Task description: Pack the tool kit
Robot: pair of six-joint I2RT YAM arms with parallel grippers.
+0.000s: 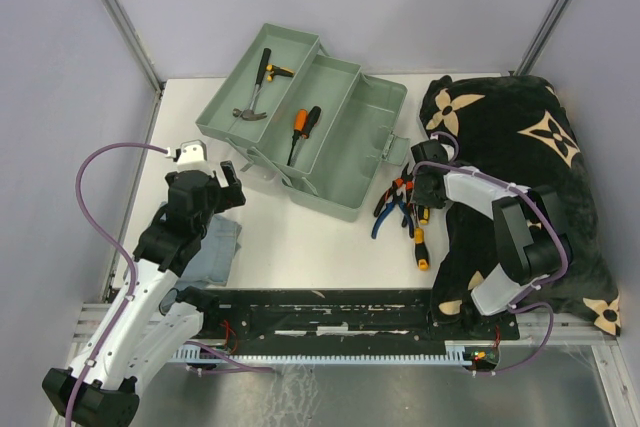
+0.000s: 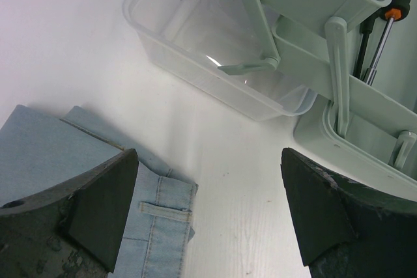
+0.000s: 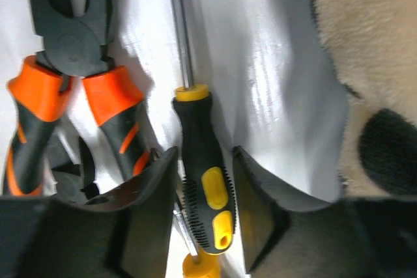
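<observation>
The pale green toolbox (image 1: pixel 350 162) stands open at the back, its trays folded out. One tray holds a small hammer (image 1: pixel 255 92); another holds an orange-and-black screwdriver (image 1: pixel 300 132). To the box's right, pliers (image 1: pixel 393 209) and screwdrivers lie in a heap on the table. My right gripper (image 1: pixel 422 202) is down in that heap. Its jaws straddle the handle of a black-and-yellow screwdriver (image 3: pixel 203 167) lying on the table, a sliver apart from it, so the right gripper (image 3: pixel 205 187) is partly open and closing. Orange-handled pliers (image 3: pixel 71 63) lie just to the left. My left gripper (image 1: pixel 228 184) (image 2: pixel 208 213) hangs wide open and empty over the table and the edge of a folded cloth.
A folded grey-blue cloth (image 1: pixel 215 247) (image 2: pixel 156 226) lies under the left fingers. The black blanket with beige flowers (image 1: pixel 520 157) (image 3: pixel 371 63) fills the right side, close to the tool heap. A clear plastic tub (image 2: pixel 215 50) is in front of the left gripper.
</observation>
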